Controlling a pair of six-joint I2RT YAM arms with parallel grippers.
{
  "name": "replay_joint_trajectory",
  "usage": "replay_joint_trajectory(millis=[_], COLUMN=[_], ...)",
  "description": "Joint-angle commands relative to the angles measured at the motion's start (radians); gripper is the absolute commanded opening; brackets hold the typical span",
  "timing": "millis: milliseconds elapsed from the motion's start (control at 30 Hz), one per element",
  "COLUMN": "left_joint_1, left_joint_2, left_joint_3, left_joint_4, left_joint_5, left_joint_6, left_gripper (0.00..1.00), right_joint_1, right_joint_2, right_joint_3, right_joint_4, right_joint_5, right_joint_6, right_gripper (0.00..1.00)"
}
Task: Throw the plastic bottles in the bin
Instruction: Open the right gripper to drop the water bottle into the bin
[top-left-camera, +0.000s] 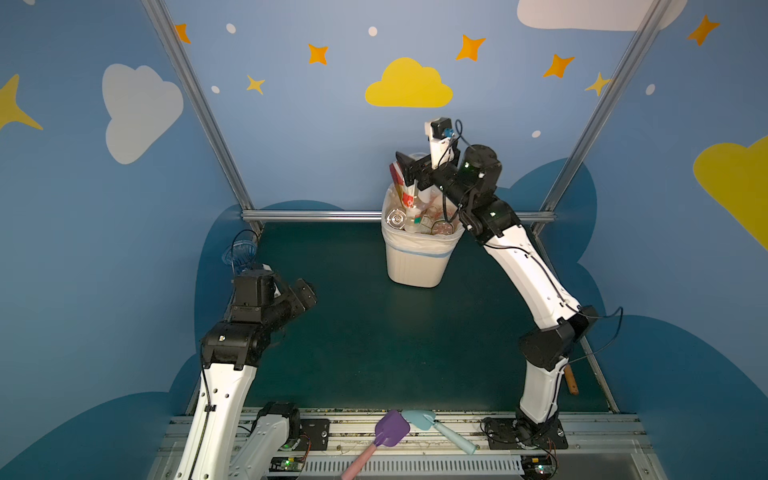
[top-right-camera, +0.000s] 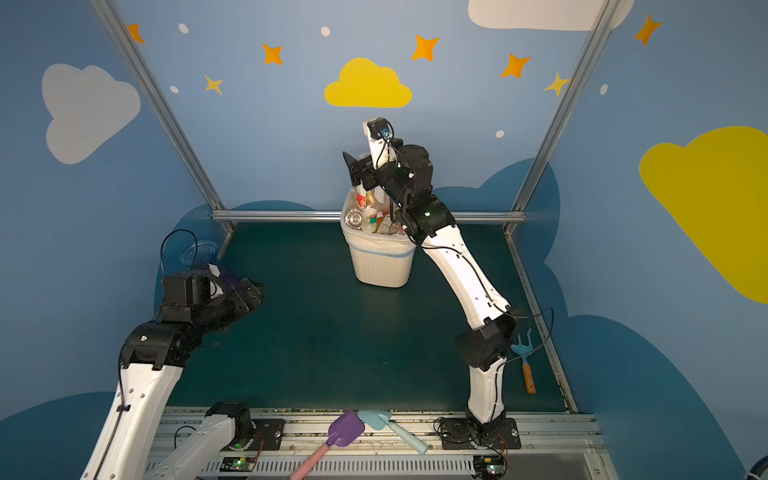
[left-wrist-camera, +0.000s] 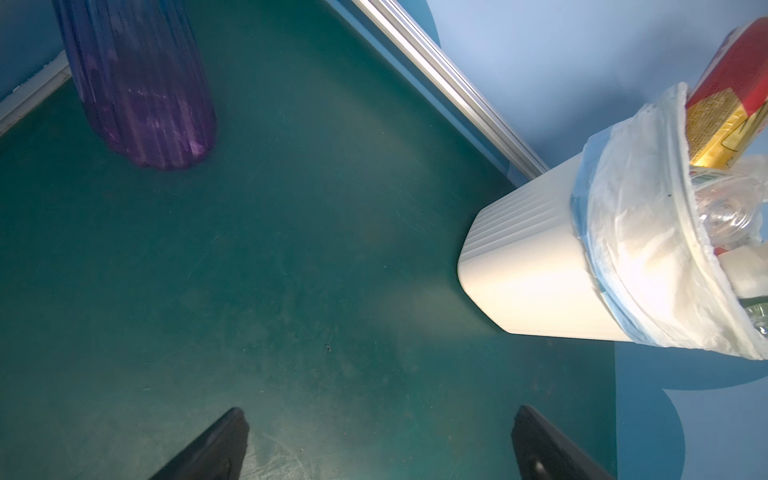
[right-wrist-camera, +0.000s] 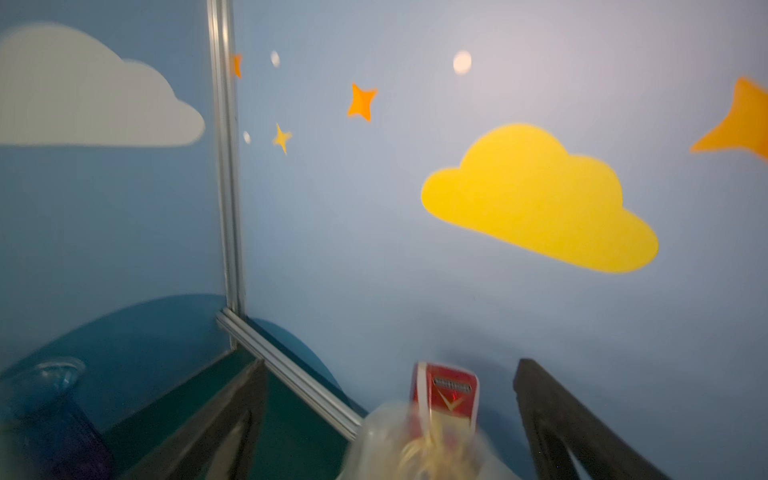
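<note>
As R fingers (right-wrist-camera: 540, 399) gape, bottles (top-left-camera: 411, 216) fill bin (top-left-camera: 415, 266).

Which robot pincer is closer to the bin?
The right. The right pincer hangs just above the bin; the left pincer is far off, near the purple vase.

- You are looking into a robot test cell: two arms (top-left-camera: 523, 257) stand bolted to a metal rail (top-left-camera: 353, 426) well in front of the bin (top-left-camera: 415, 266).
- Behind the bin, aluminium frame posts (top-left-camera: 201, 104) edge blue walls (top-left-camera: 311, 145) painted with clouds (top-left-camera: 409, 85) and stars (top-left-camera: 318, 54).
- Under the bin lies a green mat (top-left-camera: 395, 345).
</note>
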Motion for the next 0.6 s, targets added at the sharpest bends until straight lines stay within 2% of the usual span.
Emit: replay_joint_trajectory(millis=[0,200,367,433,567], left_joint_1=[0.004,0.005,0.006,0.006,0.005], left_joint_2=[-0.004,0.007,0.013,0.021,0.036], left_joint_3=[0.026,0.025,0.007,0.004,0.013], left_joint_4=[-0.011,-0.004,0.017,0.015,0.002], left_joint_5=[-0.004,0.005,0.035,0.038,0.031], left_joint_6=[0.026,0.022,0.006,0.007,0.017], left_gripper=[1.0,1.0,1.0,1.0,1.0], right_joint_1=[-0.016,-0.03,-0.033,-0.041,-0.084], right_joint_2=[-0.091,-0.297,-0.399,-0.431,-0.486], right_joint_3=[-0.032,-0.189,-0.269,-0.287,-0.299], right_joint_4=[-0.062,0.064,0.046,-0.004,-0.226], right_joint_5=[0.066,0.062,0.108,0.139,0.171], right_joint_6=[0.023,0.063,0.093,0.121,0.211], right_gripper=[0.94,0.94,0.94,0.94,0.94])
